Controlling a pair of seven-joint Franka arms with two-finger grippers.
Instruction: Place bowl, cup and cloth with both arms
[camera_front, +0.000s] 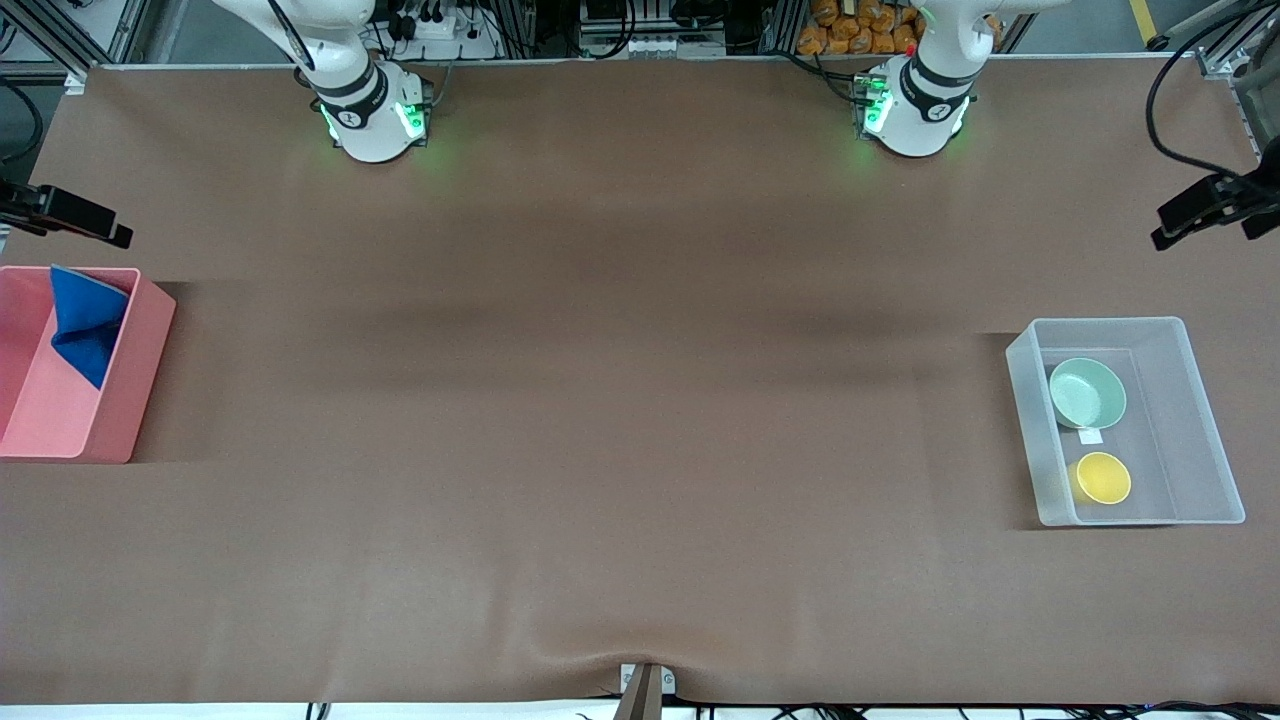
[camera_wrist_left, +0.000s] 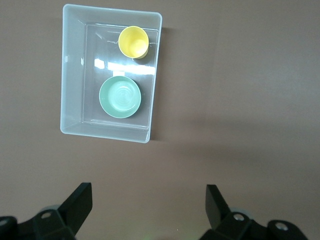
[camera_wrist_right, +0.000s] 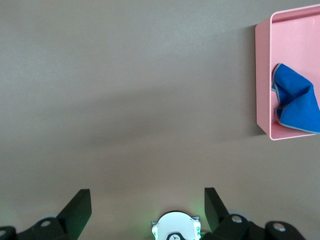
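Observation:
The mint-green bowl (camera_front: 1087, 392) (camera_wrist_left: 120, 97) and the yellow cup (camera_front: 1102, 477) (camera_wrist_left: 133, 42) stand side by side in a clear plastic bin (camera_front: 1200, 420) (camera_wrist_left: 70, 75) at the left arm's end of the table; the cup is nearer the front camera. The blue cloth (camera_front: 88, 320) (camera_wrist_right: 296, 102) lies crumpled in a pink bin (camera_front: 140, 370) (camera_wrist_right: 262, 75) at the right arm's end. My left gripper (camera_wrist_left: 148, 200) hangs open and empty high over bare table, just beside the clear bin. Likewise open and empty, my right gripper (camera_wrist_right: 146, 202) is high above the table near the pink bin. Both grippers show in the front view.
A brown cover spans the table between the two bins. The arms' green-lit bases (camera_front: 375, 115) (camera_front: 915, 110) stand along the edge farthest from the front camera. The black grippers (camera_front: 70, 215) (camera_front: 1210, 205) reach in over each end of the table.

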